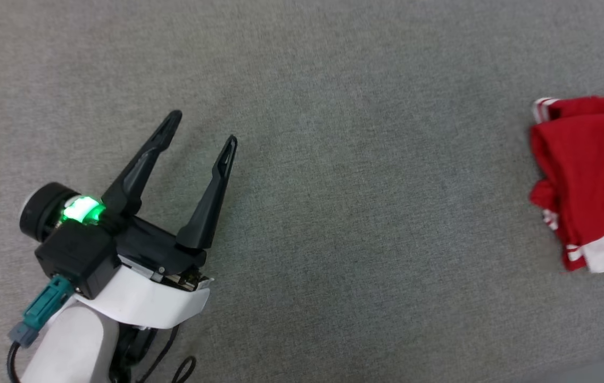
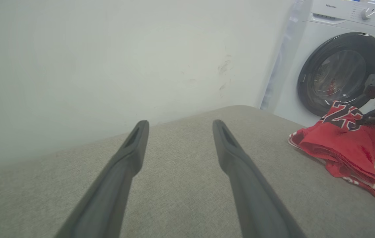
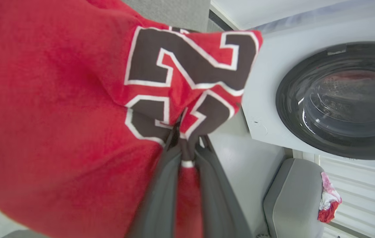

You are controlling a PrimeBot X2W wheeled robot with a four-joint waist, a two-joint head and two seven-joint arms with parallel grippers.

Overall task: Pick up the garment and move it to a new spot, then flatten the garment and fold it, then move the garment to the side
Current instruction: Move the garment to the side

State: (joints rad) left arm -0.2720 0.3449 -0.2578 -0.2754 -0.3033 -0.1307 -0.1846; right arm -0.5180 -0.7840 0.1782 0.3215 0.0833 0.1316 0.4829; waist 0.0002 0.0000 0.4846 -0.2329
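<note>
Left gripper (image 1: 203, 127) sat lower left in the head view, fingers spread wide over the grey surface (image 1: 360, 213), holding nothing. Jersey (image 1: 589, 159) was bunched at the right edge (23 facing the wrist cam). Right gripper (image 3: 185, 145) was pinching a fold of it, with the washer (image 3: 339, 99) behind.

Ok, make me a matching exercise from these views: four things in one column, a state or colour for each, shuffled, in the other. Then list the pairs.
Things:
1. left claw
2. right claw
3. jersey
4. washing machine

States:
A. white, with a dark round door
B. open and empty above the grey surface
C. shut, pinching cloth
D. red, crumpled in a heap

Pairs: 1-B, 2-C, 3-D, 4-A
</note>
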